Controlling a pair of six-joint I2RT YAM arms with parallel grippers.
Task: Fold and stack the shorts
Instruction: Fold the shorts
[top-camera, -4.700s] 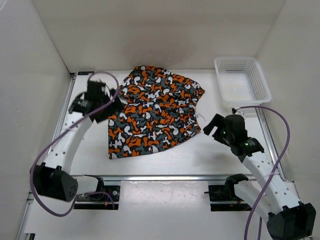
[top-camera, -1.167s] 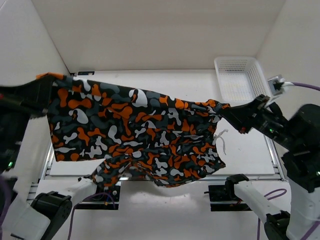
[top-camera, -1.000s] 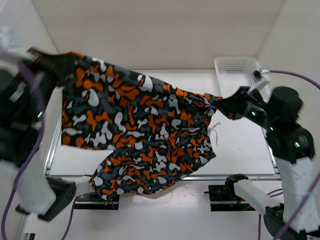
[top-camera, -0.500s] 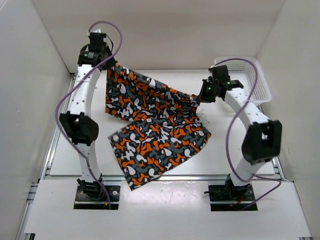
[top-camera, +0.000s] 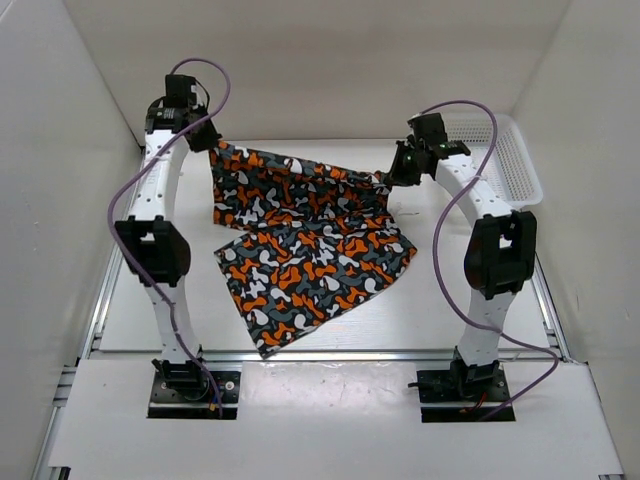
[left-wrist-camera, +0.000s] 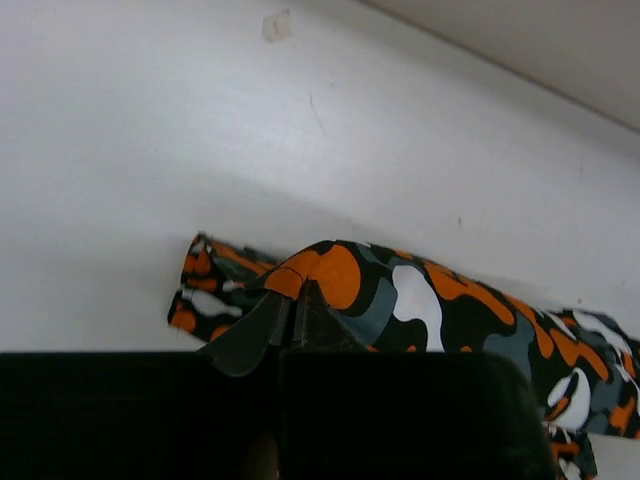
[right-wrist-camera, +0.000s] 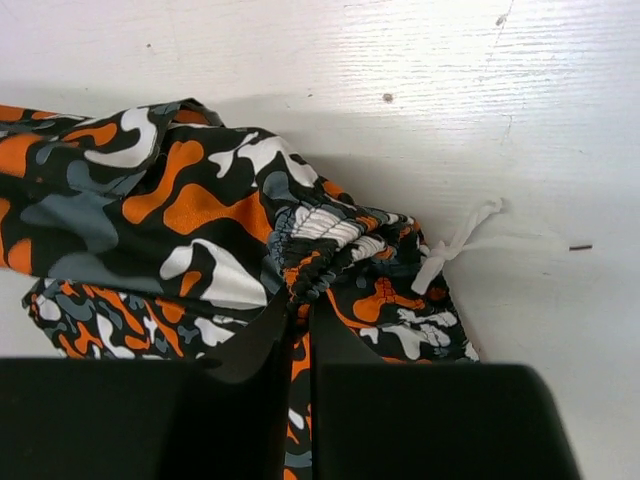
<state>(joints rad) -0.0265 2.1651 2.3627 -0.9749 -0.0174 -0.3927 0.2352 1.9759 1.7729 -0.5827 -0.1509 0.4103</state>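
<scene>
Compared to a moment earlier, the shorts (top-camera: 310, 240) had sunk flatter onto the table (top-camera: 470, 290), with the left gripper (top-camera: 207, 143) and right gripper (top-camera: 386, 179) each clamped on a top corner.

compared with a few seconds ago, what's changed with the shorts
The left gripper and right gripper took hold of the shorts, which lay flat, then swung them up and back toward the far wall. The lower half now drapes on the table. The white basket stayed put.

A white table (top-camera: 400, 320) enclosed by plain white walls (top-camera: 320, 70)
</scene>
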